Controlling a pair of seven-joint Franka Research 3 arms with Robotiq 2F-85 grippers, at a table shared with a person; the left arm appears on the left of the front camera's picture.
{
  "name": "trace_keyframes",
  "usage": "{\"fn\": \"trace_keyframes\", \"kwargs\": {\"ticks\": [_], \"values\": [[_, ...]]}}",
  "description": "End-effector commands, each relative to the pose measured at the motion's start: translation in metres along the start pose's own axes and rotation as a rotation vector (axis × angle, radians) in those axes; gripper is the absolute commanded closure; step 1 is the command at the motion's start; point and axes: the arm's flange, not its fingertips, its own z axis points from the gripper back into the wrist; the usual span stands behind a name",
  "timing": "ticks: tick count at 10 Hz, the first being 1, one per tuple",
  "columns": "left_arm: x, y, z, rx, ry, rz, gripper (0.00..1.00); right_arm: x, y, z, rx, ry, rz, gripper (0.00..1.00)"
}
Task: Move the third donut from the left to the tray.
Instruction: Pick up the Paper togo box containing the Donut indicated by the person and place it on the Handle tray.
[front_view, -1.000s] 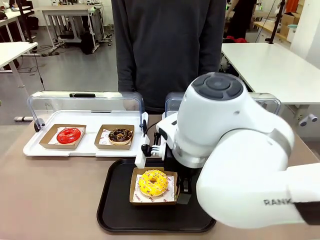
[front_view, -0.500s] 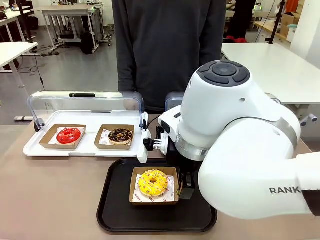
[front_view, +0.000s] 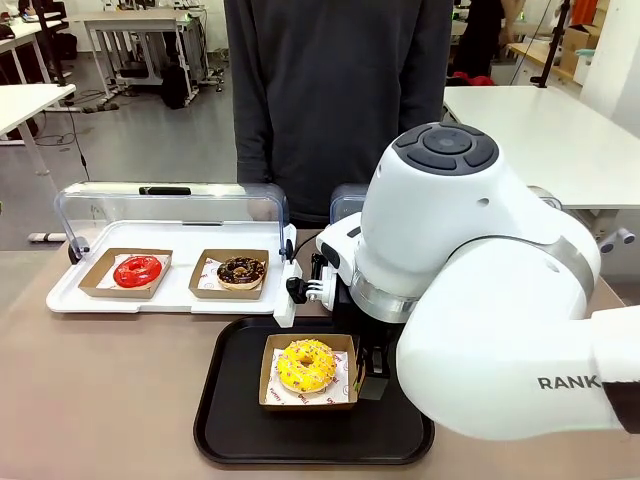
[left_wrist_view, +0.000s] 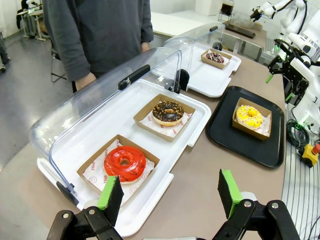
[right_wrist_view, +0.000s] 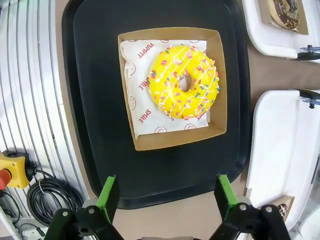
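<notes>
The yellow-glazed donut (right_wrist_view: 184, 82) in its cardboard holder (right_wrist_view: 172, 89) already sits on the black tray (right_wrist_view: 100, 100), the right gripper (right_wrist_view: 162, 197) above it, fingers spread wide and empty.

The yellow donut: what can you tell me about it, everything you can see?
The yellow donut is a ring with glossy bright yellow glaze, thin white drizzle lines and small coloured sprinkles. It lies flat in a shallow square brown cardboard holder lined with white paper printed in red. The holder rests on the black tray, roughly at its middle. Nothing grips it: the right gripper hangs open above the tray, clear of the holder. No bite or damage shows.
</notes>
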Motion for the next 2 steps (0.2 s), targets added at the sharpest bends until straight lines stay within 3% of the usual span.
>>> {"fn": "trace_keyframes", "kwargs": {"ticks": [1, 2], "values": [[0.0007, -0.0011, 0.0004, -0.005, -0.011, -0.002, 0.0, 0.0003, 0.0017, -0.0017, -0.011, 0.003, -0.014, 0.0], [0.0007, -0.0011, 0.0004, -0.005, -0.011, -0.002, 0.0, 0.0003, 0.0017, -0.0017, -0.011, 0.003, -0.014, 0.0]]}}
